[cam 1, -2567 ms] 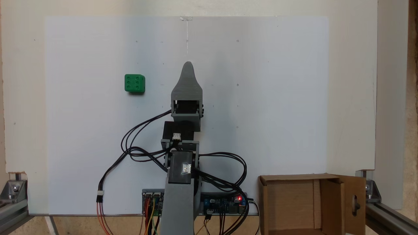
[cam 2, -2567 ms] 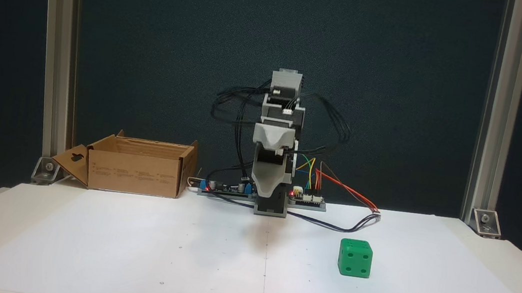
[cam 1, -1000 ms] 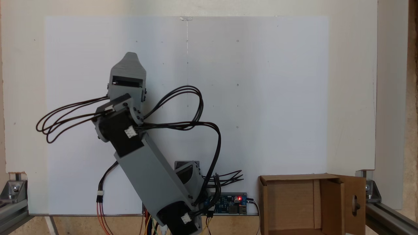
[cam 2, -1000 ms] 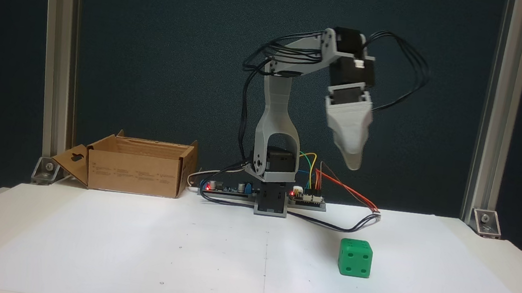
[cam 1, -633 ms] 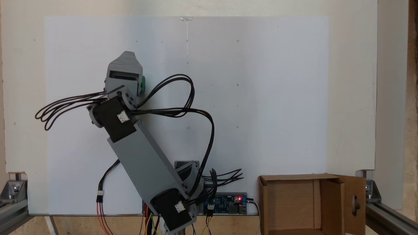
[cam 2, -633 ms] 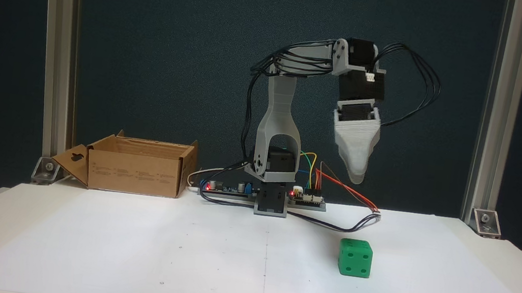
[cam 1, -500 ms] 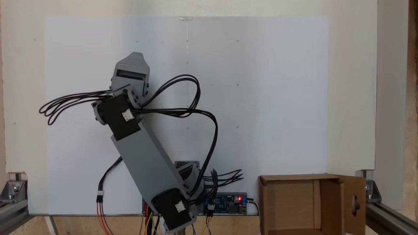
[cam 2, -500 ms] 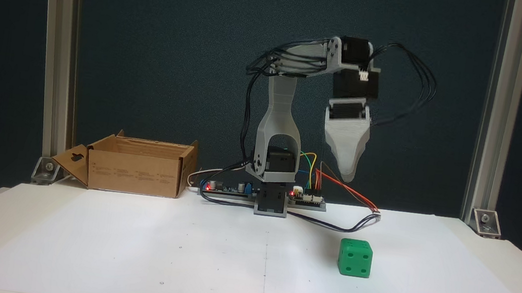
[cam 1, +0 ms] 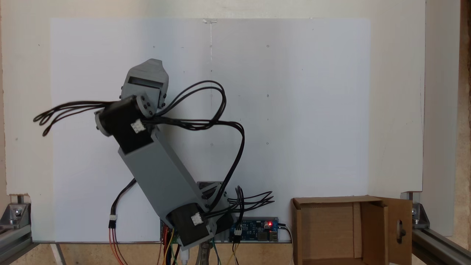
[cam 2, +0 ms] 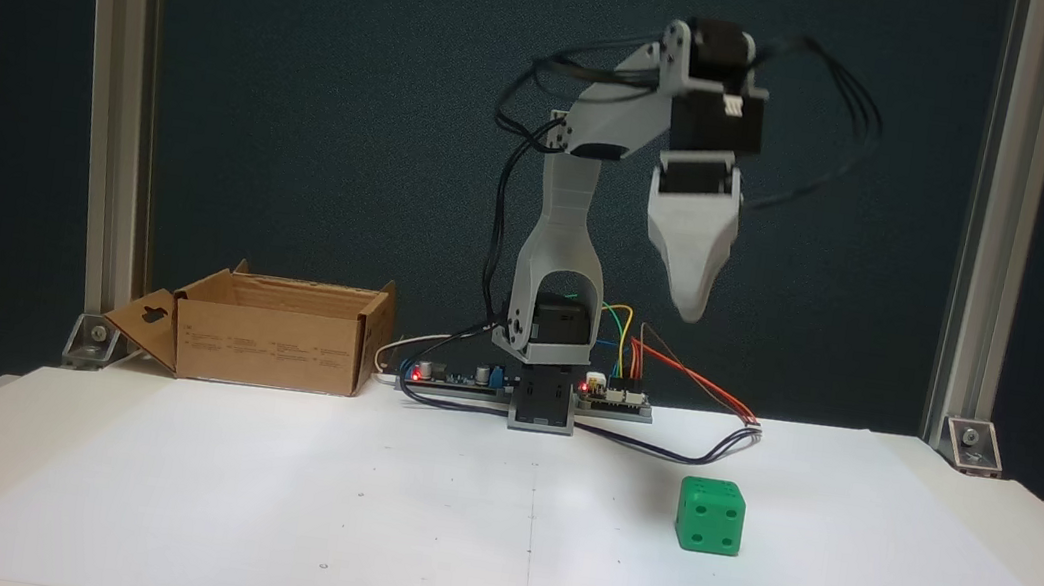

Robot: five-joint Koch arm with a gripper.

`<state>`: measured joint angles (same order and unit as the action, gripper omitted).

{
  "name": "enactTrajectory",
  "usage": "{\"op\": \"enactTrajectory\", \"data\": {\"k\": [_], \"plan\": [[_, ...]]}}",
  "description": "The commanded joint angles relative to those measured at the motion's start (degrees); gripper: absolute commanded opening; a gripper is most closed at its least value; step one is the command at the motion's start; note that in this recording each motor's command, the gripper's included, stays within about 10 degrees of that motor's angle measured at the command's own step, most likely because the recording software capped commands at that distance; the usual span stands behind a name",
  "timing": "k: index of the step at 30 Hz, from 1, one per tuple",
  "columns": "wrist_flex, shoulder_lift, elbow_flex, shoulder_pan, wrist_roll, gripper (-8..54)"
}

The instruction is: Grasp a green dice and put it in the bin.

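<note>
Cardboard bin [cam 1: 331, 228] empty, green dice [cam 2: 710, 516] on paper, claw [cam 2: 689, 310] opening unclear

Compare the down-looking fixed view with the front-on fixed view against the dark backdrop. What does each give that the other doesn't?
Looking down, a fixed view gives the inside floor of the bin and how far the arm angles toward the left of the white paper.

Front-on, a fixed view gives the green dice resting on the paper, with the pincer hanging well above it and slightly to its left.

Both fixed views share the arm, the bin with its slotted flap, the paper and the controller boards. Neither settles whether the pincer is open.
</note>
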<state>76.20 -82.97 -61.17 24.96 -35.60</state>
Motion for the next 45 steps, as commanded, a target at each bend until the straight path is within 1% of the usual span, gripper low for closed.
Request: {"op": "enactTrajectory", "data": {"k": [1,5,10,19,26,35,40,45], "plan": [[5.8,0.7,5.5,-0.1,-4.7,44.1],[5.8,1.8,6.8,-0.1,-5.4,44.0],[5.7,3.4,6.9,0.0,-9.0,44.0],[6.1,8.0,6.9,0.2,-9.8,44.0],[5.9,8.0,6.5,0.9,-9.6,43.9],[5.4,6.6,1.3,4.0,-9.5,43.9],[-6.5,1.7,-9.3,5.1,-9.5,43.5],[-8.3,1.3,-11.3,5.3,-9.5,43.2]]}}
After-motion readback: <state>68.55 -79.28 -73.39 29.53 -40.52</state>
